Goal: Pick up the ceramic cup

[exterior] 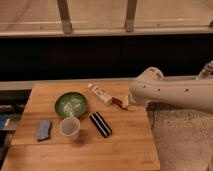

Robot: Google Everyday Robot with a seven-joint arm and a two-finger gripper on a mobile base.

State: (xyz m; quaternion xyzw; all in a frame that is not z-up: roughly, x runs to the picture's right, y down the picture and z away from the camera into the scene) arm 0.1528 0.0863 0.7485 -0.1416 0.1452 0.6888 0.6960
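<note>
The ceramic cup (69, 128) is a small pale tapered cup without a handle. It stands upright on the wooden table (125, 150), just in front of the green bowl (71, 104). My white arm (170, 93) reaches in from the right. The gripper (128, 104) is at its left end, over the table's back right part, mostly hidden by the arm. It is well to the right of the cup and apart from it.
A blue sponge (44, 129) lies left of the cup. A black bar with a white stripe (100, 124) lies right of it. A white bottle (101, 94) and a small red item (118, 102) lie near the gripper. A dark wall and window sill run behind the table.
</note>
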